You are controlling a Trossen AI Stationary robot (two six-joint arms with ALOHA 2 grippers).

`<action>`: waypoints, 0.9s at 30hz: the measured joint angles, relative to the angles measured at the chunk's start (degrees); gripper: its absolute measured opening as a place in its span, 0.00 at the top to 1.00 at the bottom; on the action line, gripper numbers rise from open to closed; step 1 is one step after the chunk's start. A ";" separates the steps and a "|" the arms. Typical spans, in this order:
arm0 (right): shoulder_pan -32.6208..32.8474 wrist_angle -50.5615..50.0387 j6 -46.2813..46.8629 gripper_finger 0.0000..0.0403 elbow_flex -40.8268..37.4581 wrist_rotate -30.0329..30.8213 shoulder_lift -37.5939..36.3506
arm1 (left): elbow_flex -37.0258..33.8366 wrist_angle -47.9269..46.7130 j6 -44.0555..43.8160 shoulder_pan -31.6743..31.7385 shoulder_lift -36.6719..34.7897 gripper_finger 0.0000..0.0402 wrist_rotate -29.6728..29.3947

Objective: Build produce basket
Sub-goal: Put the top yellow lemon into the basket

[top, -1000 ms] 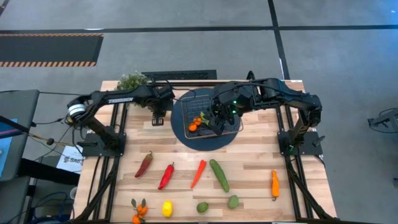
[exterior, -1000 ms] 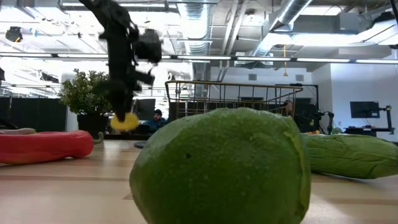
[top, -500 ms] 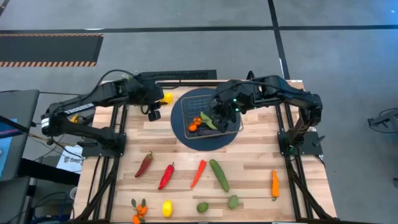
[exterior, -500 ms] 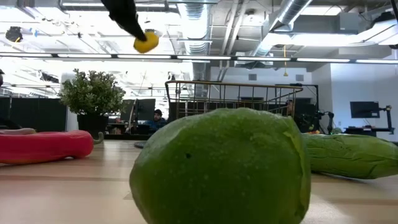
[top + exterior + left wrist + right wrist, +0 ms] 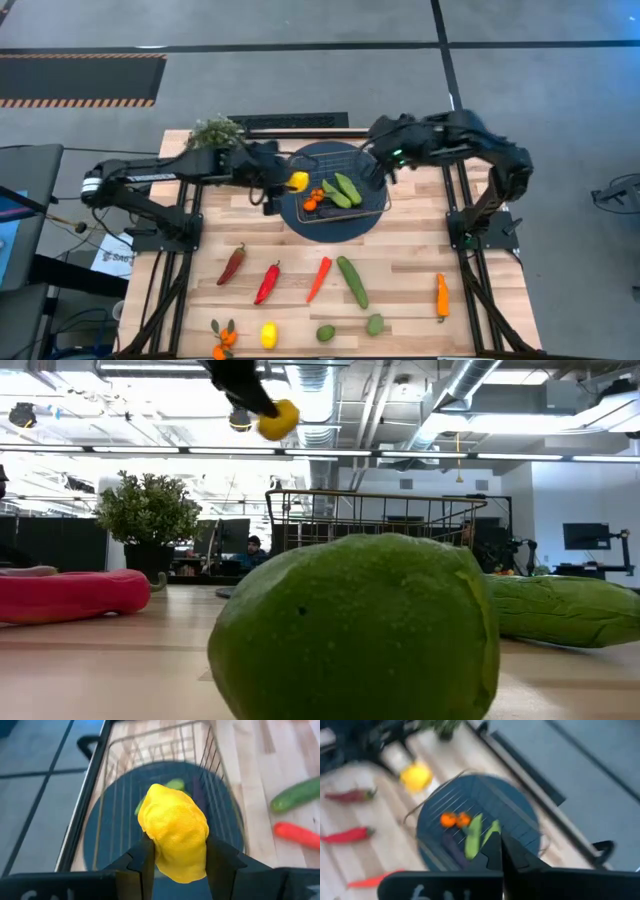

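My left gripper is shut on a yellow lemon, high above the table in the low view. It hangs over the left rim of the wire basket, which stands on a dark blue disc. Tangerines and two green cucumbers lie in the basket. My right gripper hovers over the basket's far right side, its fingers shut on nothing. My left gripper pinches the lemon by its two opposite sides between its two fingers, across the lower half of the fruit. The lemon's far end sticks out past the fingertips. The fruit is lifted clear, above the basket's rim.
More produce lies along the near half of the table: a dark red pepper, a red pepper, orange peppers, a cucumber, limes, a lemon and tangerines. A potted plant stands far left.
My left gripper has lifted the lemon from just above the table and carried it toward the table's right, up to the basket's left rim. My right gripper has drawn back from above the basket toward its far right side; two cucumbers now show in the basket.
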 joint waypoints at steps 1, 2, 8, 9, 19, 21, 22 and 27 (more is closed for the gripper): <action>-0.01 0.01 0.05 0.99 0.06 1.18 -1.01 | 0.00 1.86 0.24 -0.48 1.22 0.73 -0.01; -0.01 -0.02 0.47 0.99 0.05 2.28 -2.24 | 0.11 3.50 0.43 -0.83 2.49 0.73 0.02; 0.74 0.02 1.23 1.00 0.00 6.64 -7.31 | 9.02 2.60 1.38 -1.29 13.45 0.73 -0.02; 0.97 0.00 1.35 1.00 -0.01 6.94 -7.69 | 11.34 1.29 1.48 -1.04 15.57 0.73 -0.02; 3.29 0.00 -0.87 1.00 -0.06 7.04 -7.40 | 30.80 -17.99 0.29 2.11 36.32 0.73 1.91; 3.70 0.00 -1.49 1.00 -0.04 6.97 -6.82 | 31.80 -18.13 0.35 2.25 38.96 0.73 2.40; 3.95 0.00 -1.56 1.00 -0.01 6.97 -6.61 | 31.87 -18.25 0.35 2.26 39.80 0.73 2.38; 4.30 -0.01 -3.42 1.00 -0.06 6.69 -5.82 | 31.79 -18.86 -0.21 2.26 42.71 0.73 3.38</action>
